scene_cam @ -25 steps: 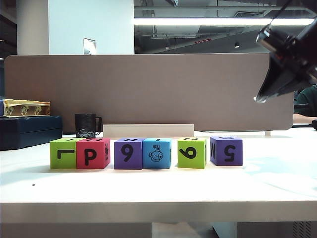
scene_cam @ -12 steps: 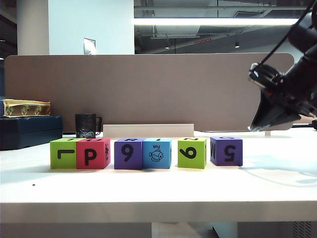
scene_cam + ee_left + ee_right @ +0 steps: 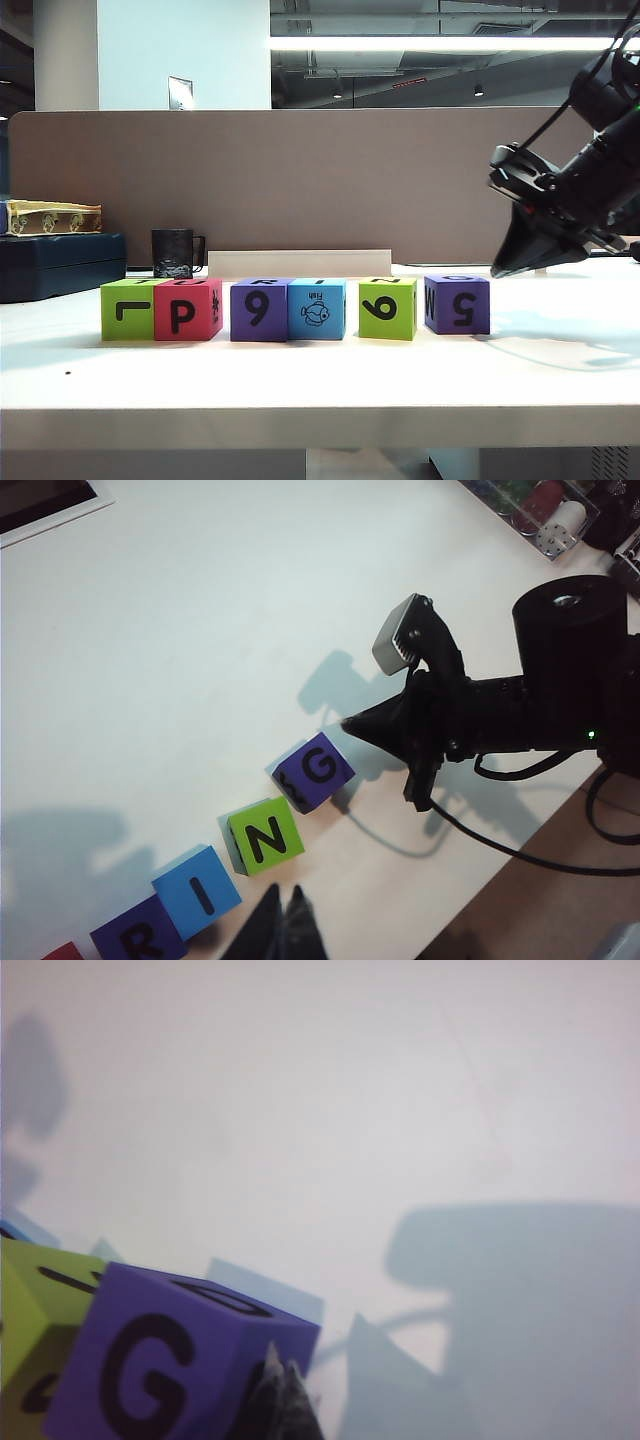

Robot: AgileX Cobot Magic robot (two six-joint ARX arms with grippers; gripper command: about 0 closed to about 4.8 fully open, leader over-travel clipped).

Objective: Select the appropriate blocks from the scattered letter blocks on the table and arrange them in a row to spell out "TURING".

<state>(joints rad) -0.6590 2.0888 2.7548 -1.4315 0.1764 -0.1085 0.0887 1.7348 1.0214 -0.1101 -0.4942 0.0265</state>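
Blocks number six in one row on the white surface [image 3: 300,385]: two green [image 3: 127,309] [image 3: 387,308], two purple [image 3: 259,309] [image 3: 457,304], one red [image 3: 187,309] and one blue [image 3: 316,309], beside one black mug [image 3: 173,253]. Right hand [image 3: 497,270], fingers pressed together on nothing, has dropped from high at the right edge a second ago to hang just right of the end purple block; the blocks have not shifted. Left hand [image 3: 280,908] hangs above the row's near side, fingers together and empty

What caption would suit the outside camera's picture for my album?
Six letter blocks stand in a row on the white table while the right gripper, shut, hangs just beyond the purple end block.
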